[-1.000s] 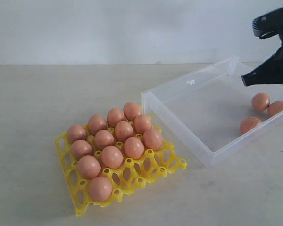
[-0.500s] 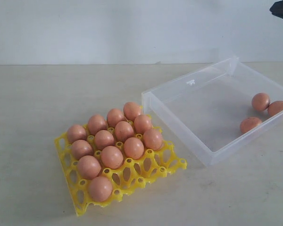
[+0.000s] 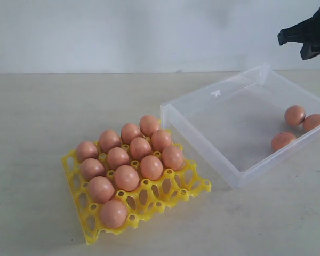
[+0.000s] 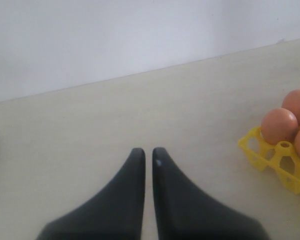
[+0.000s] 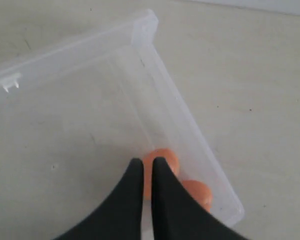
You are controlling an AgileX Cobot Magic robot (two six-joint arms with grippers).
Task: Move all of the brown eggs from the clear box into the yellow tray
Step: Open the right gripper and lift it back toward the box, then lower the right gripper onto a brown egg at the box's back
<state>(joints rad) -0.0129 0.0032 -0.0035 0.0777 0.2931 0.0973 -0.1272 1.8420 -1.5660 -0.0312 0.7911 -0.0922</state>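
Several brown eggs (image 3: 127, 177) fill cups of the yellow tray (image 3: 189, 186) at the front left. Three brown eggs (image 3: 294, 114) lie at the right end of the clear box (image 3: 200, 144). My right gripper (image 3: 284, 37) hangs high above the box's far right corner, shut and empty. In the right wrist view the right gripper (image 5: 147, 161) stands well over one egg (image 5: 166, 156), with a second egg (image 5: 197, 192) beside it in the clear box (image 5: 90, 100). My left gripper (image 4: 148, 151) is shut over bare table, left of the tray corner (image 4: 267, 160) and its eggs (image 4: 279, 125).
The tray touches the box's near left corner. A pale wall runs behind the beige table (image 3: 37, 117). The tray's front right cups (image 3: 160, 194) hold nothing.
My right gripper moved level from over the box's right end, nearly left the view at the top right, and now shows again high up. Eggs, tray and box have not moved.
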